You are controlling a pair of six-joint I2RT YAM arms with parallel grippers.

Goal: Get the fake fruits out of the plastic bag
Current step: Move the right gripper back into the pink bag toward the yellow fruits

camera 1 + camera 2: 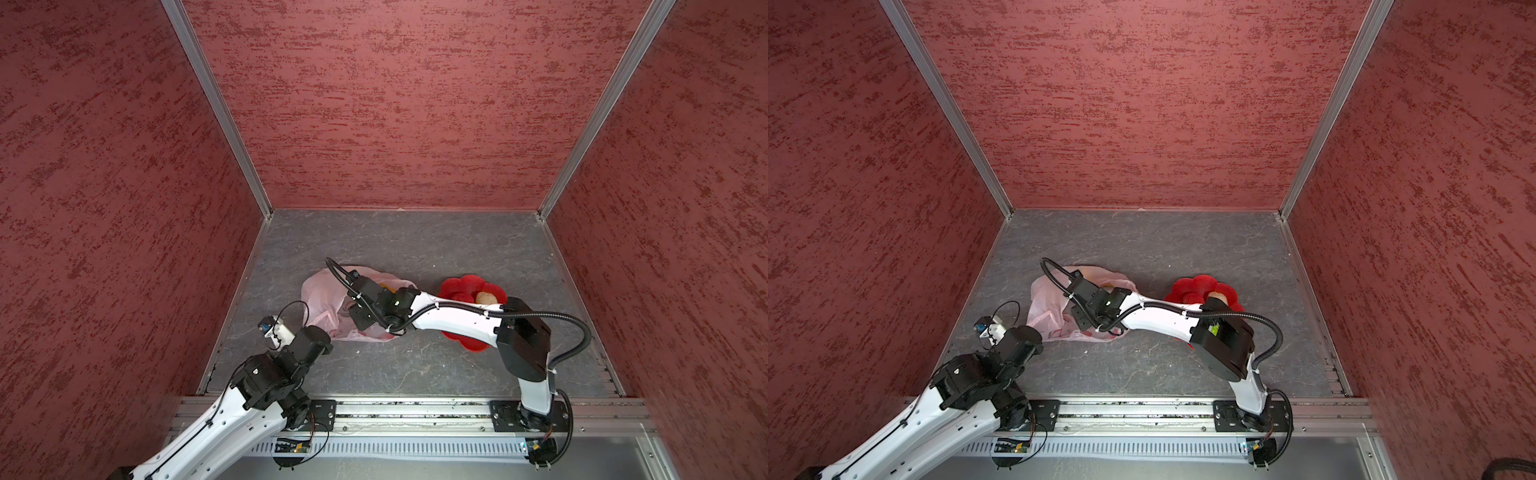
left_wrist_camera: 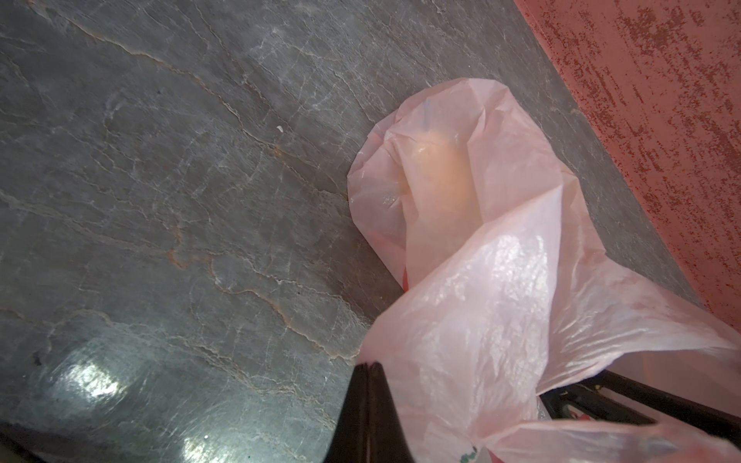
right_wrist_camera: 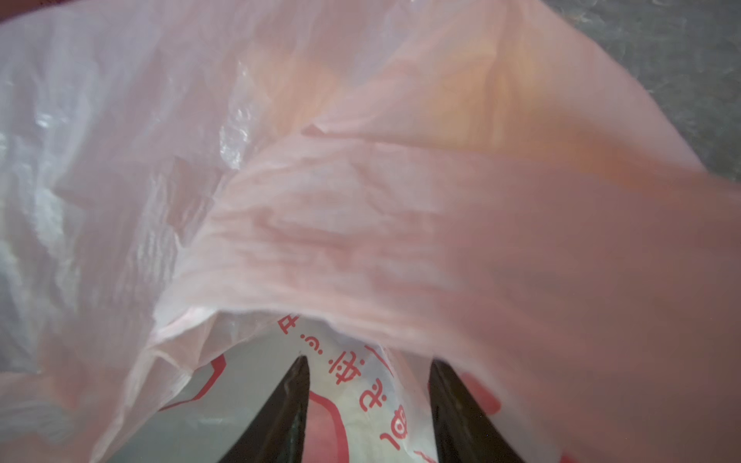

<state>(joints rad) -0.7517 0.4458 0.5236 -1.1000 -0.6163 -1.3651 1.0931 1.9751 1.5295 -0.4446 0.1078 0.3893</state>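
Black fingers of the right gripper sat closest to the right wrist camera, spread apart with nothing pinched between them. Their tips stood inside the mouth of the plastic bag, above film printed with red characters. The left gripper had its fingers pressed together and touched the bag's film; whether any film was caught between them could not be told.

In both top views the bag lay crumpled on the grey stone-patterned table, left of centre. It showed no clear long axis there. Its opening faced the near side, where both grippers met it, and its closed, bulging end pointed toward the far left. The right arm reached across it from the right.

An orange-yellow shape glowed through the film at that closed end, too blurred to name.

Just right of the bag, apart from it, sat the red flower-shaped plate. On it lay a beige fruit and a red fruit, side by side and out of the bag
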